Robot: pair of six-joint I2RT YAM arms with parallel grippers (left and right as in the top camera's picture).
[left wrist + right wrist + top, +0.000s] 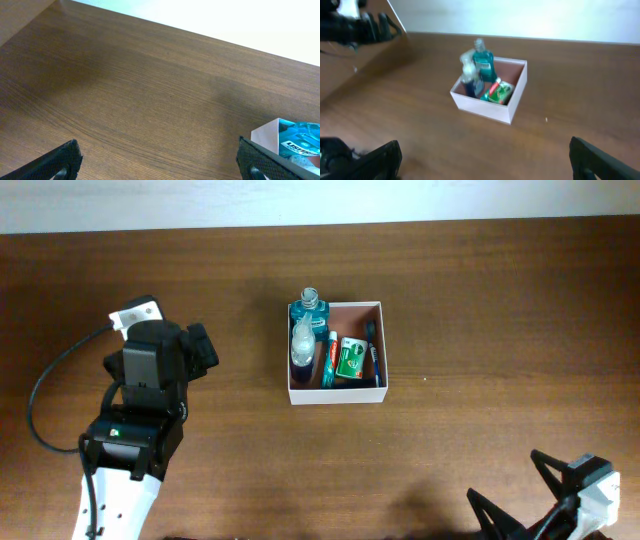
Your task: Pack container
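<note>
The container sits mid-way along the bench, already holding toiletries. The left pincer and right pincer both gape empty, well apart from it. A careless sweep could topple the tall bottle.

Matt wood-grain table, container perhaps thin white card

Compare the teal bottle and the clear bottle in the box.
The teal bottle is wider and coloured throughout; the clear bottle is slimmer, see-through above a dark blue base. The teal bottle fills a corner of the box; the clear bottle sits next along the same wall. Both stand upright.
</note>
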